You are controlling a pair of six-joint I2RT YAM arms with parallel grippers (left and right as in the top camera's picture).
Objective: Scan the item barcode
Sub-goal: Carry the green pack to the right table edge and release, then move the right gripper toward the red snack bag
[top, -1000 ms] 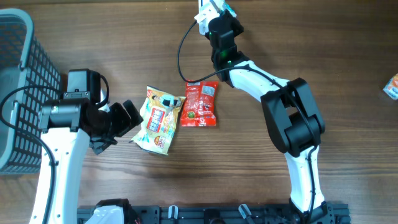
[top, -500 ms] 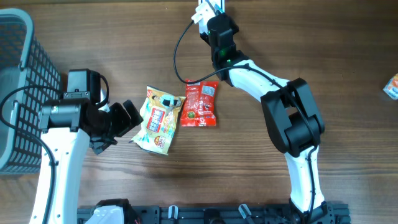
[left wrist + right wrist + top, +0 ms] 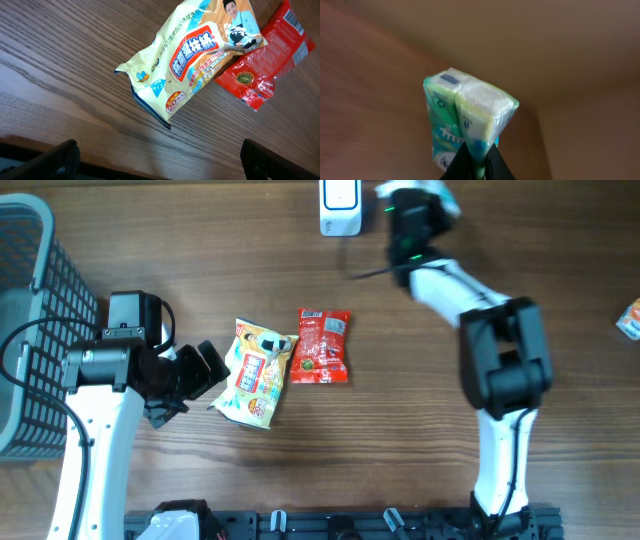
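**Status: right arm**
- The right gripper is closed on the bottom seam of the green pack. The pack stands upright above the fingers, clear of the counter.
- 1 second ago, and again half a second ago, this gripper sat over the scanner at the far edge of the counter and covered it.
- The arm has now swung to the right. The scanner is fully uncovered, and the gripper is beside it, not above it.
- Both the overhead and right wrist views are blurred, so treat the arm as in motion.

**Status: left arm**
- The left gripper is fully open and holds nothing.
- It has not moved over the last second. It is raised and just left of the yellow pack.
- The yellow pack overlaps the edge of the red pack. Neither pack has shifted.
- The basket is at the left edge of the counter.

**What this means for the task**
1. Judge the presentation of the green pack to the scanner as finished or broken off, because the pack no longer faces the unit.
2. You cannot confirm a successful read. No indicator is legible, and no barcode can be made out on the pack.
3. If the read failed, return the pack over the scanner with a different face towards it.
4. 2 packs on the counter are unscanned by appearance. The open left gripper is best placed for the yellow one.
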